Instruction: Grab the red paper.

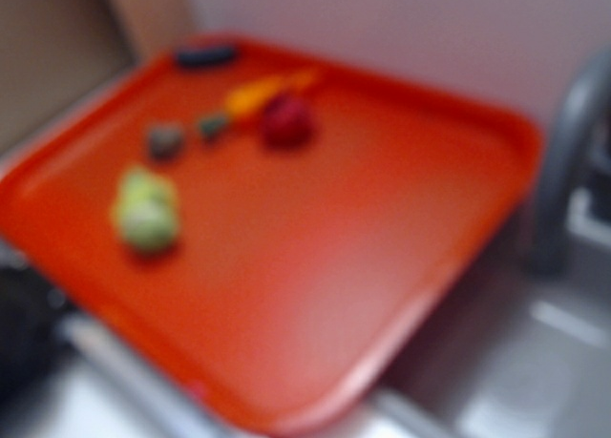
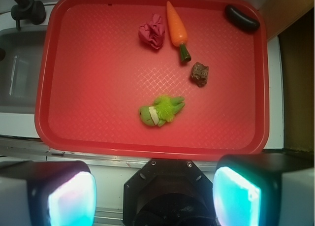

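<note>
At 12 o'clock from your claw (image 2: pixel 155 191), fingers apart and empty, sits the red paper (image 2: pixel 152 32), just off the carrot's (image 2: pixel 176 24) left side.

- Large orange-red tray (image 2: pixel 59 88), rounded corners, raised rim, fine diamond texture on the floor; fills most of the wrist view.
- Orange toy carrot (image 2: pixel 175 21) with a green stem (image 2: pixel 184 53), lying flat in the tray's far half, tip toward the far rim.
- Small brown lumpy chunk (image 2: pixel 200 73), just beyond the stem end, apart from it.
- Green plush toy (image 2: pixel 160 110) near the tray's middle, lying on its side, pale band across it.
- Dark oblong piece (image 2: pixel 241 17) tucked into a far corner, close against the rim.
- Grey metal sink (image 2: pixel 19 73) beside the tray, dark faucet (image 2: pixel 24 8) above it.
- Exterior view blurred throughout; only colour blobs readable there.
</note>
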`<action>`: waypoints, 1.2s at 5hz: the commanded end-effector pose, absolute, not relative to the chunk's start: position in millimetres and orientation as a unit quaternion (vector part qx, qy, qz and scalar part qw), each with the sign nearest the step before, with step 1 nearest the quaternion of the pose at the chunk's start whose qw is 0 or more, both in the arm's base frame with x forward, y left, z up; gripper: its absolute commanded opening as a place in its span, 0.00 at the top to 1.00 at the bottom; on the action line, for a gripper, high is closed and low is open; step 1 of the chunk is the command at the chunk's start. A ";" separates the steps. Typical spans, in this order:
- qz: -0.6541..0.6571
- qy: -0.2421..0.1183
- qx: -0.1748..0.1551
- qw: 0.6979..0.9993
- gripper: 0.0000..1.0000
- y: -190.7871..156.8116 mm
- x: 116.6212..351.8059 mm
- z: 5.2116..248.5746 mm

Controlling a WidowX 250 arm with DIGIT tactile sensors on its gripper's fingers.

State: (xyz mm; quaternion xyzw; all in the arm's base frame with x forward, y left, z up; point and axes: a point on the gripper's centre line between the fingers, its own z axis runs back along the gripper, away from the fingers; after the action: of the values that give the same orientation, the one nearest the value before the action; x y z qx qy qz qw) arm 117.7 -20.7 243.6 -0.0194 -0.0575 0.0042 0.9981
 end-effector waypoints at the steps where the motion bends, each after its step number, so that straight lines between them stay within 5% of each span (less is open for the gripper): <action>1: 0.004 -0.058 -0.019 0.998 0.00 -20.7 117.7 243.6; 3: 0.004 -0.062 -0.021 0.998 0.00 -11.5 134.3 238.8; 4: 0.020 -0.094 -0.028 0.995 0.00 -13.2 153.8 227.3; 6: 0.045 -0.078 -0.010 0.996 0.00 -38.8 214.3 184.1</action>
State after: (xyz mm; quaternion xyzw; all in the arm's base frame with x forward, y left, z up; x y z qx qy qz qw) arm 210.8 -40.9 175.1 -0.0089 -0.0586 0.0404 0.9974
